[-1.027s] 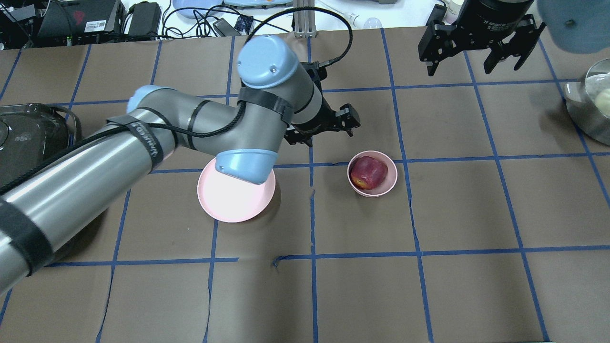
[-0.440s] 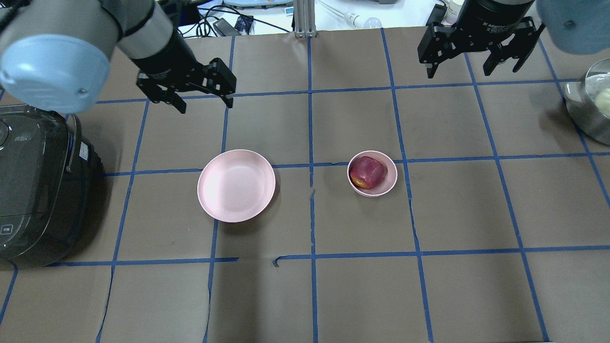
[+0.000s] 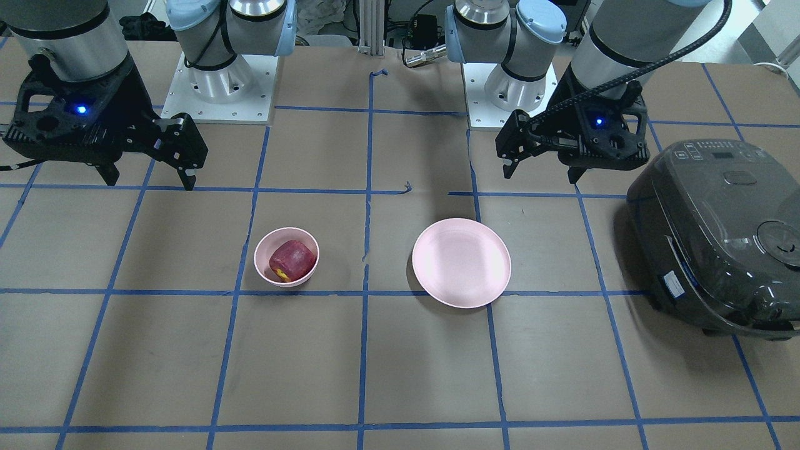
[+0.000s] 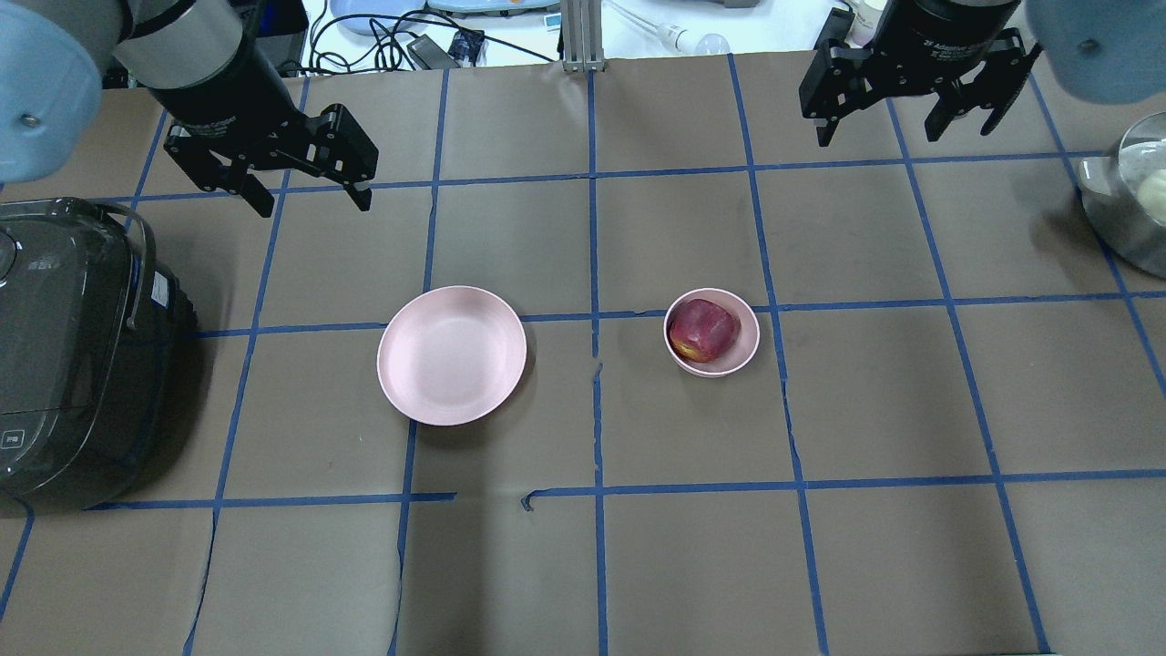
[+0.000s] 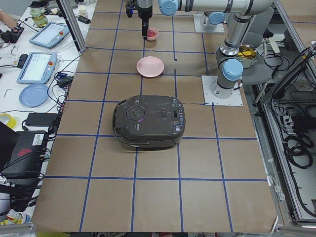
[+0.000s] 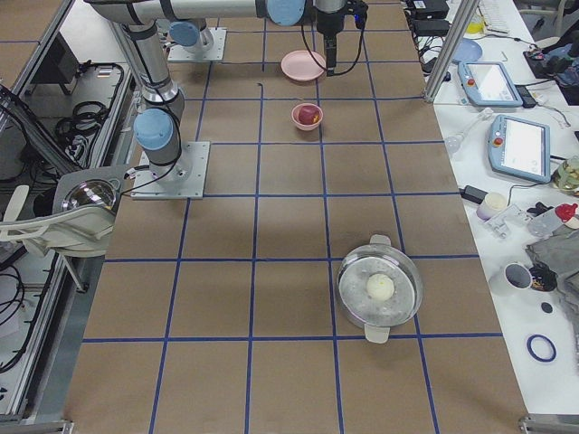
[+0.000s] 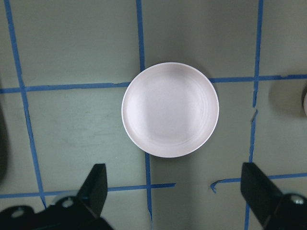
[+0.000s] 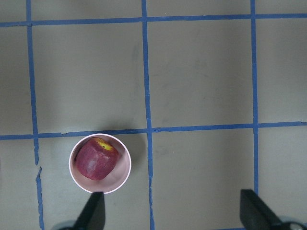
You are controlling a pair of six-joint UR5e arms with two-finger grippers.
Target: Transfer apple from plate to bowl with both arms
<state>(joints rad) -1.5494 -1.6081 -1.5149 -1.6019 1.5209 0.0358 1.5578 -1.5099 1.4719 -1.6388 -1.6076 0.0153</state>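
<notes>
The dark-red apple (image 4: 703,329) with a yellow patch lies in the small deep pink bowl (image 4: 747,351), right of the table's middle; both show in the right wrist view, apple (image 8: 97,159) and bowl (image 8: 123,167). The wide pink plate (image 4: 452,354) sits bare left of the middle, and lies in the middle of the left wrist view (image 7: 170,116). My left gripper (image 4: 308,198) is open and empty, high above the far left of the table. My right gripper (image 4: 902,132) is open and empty, high above the far right. In the front view the apple (image 3: 291,259) sits in the bowl (image 3: 265,252).
A dark rice cooker (image 4: 64,355) stands on the left part of the table, near my left arm. A metal pot (image 4: 1116,214) with a pale ball in it stands on the right part. Blue tape lines grid the brown table cover.
My left arm has swung back from over the plate and bowl area to the far left and up. The plate is now fully uncovered. The right gripper, apple and bowl have not moved.
</notes>
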